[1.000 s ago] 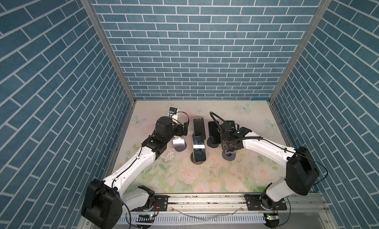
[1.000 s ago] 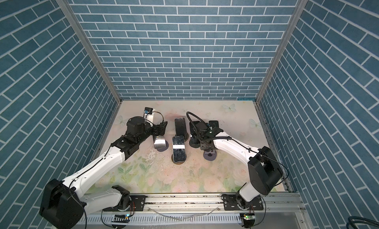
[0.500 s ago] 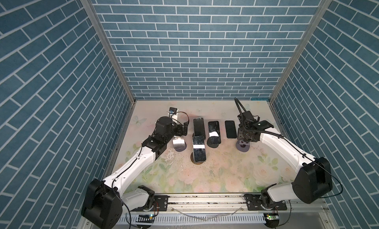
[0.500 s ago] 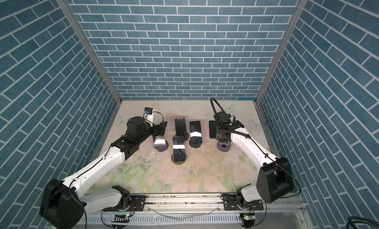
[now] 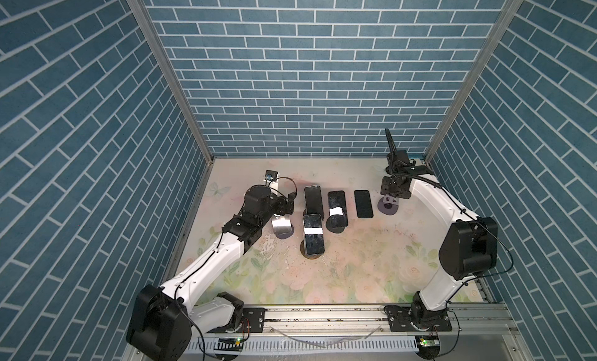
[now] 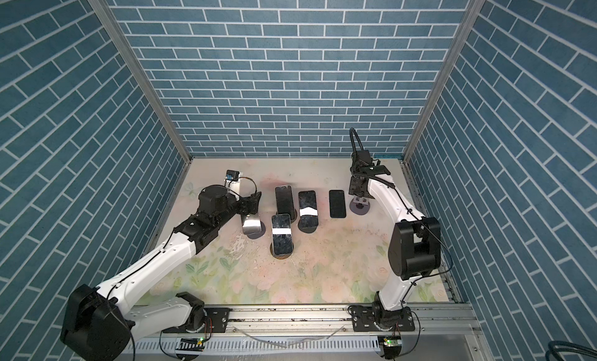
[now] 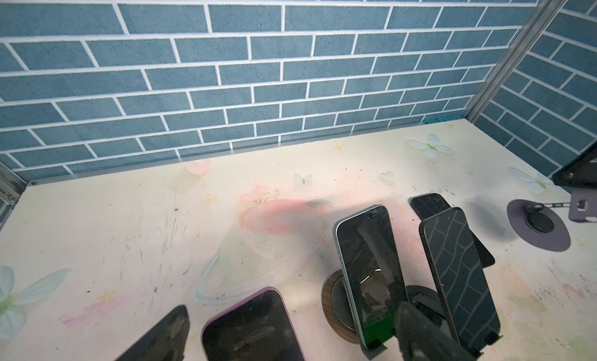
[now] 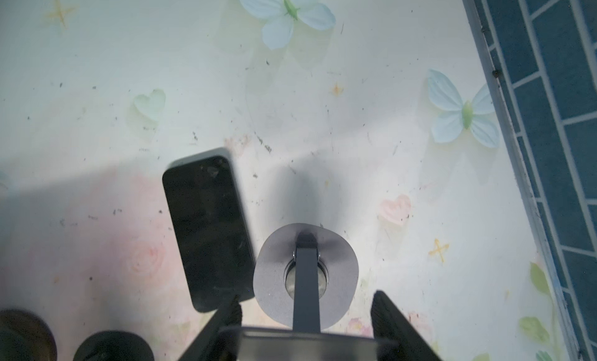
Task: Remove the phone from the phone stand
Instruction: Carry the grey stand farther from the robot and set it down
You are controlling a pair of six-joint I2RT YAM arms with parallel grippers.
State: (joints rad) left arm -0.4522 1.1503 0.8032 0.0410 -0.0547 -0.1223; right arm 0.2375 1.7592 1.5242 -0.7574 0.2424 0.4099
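The right gripper [image 5: 393, 196] has its jaws closed on the top of the purple stand [image 5: 389, 210], carrying it toward the back right of the table. A dark phone [image 5: 363, 203] lies flat on the surface [image 5: 355, 262] just beside its base, already off it. The left gripper [image 5: 287, 210] hangs with jaws wide open over what seems to be a propped phone [image 5: 281, 226], likely poised to take that one.
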